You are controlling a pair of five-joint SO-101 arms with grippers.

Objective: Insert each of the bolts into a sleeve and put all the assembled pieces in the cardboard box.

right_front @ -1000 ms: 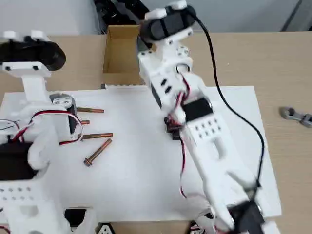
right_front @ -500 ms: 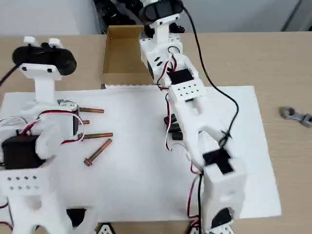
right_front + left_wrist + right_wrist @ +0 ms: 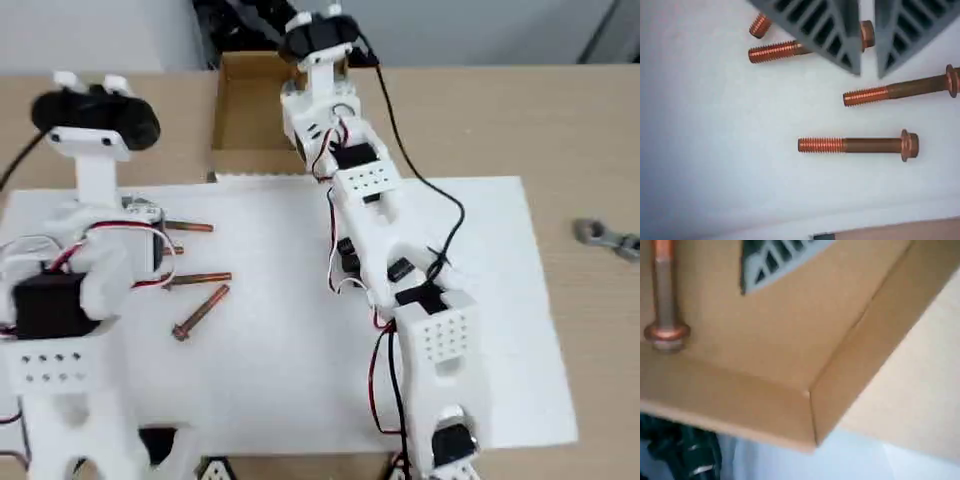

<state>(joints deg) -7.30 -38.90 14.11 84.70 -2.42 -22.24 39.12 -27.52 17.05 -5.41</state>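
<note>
Several copper bolts (image 3: 200, 278) lie on the white sheet (image 3: 280, 380) at the left. My left gripper (image 3: 869, 74) hangs just above them, open by a narrow gap and holding nothing. One bolt (image 3: 857, 145) lies free on the sheet, and another (image 3: 790, 50) runs under the left gripper's fingers (image 3: 830, 30). My right gripper (image 3: 300, 90) is stretched over the cardboard box (image 3: 250, 110) at the back. In the right wrist view a bolt (image 3: 664, 300) with a silvery end shows against the box floor (image 3: 790, 335); whether it is held is unclear.
Small dark pieces (image 3: 346, 255) sit on the sheet, partly hidden under the right arm. A metal wrench (image 3: 605, 235) lies on the wooden table at the far right. The sheet's middle and front are bare.
The right arm has shifted slightly left at the back, and its gripper is over the cardboard box. The left arm has shifted slightly and stays over the bolts.
</note>
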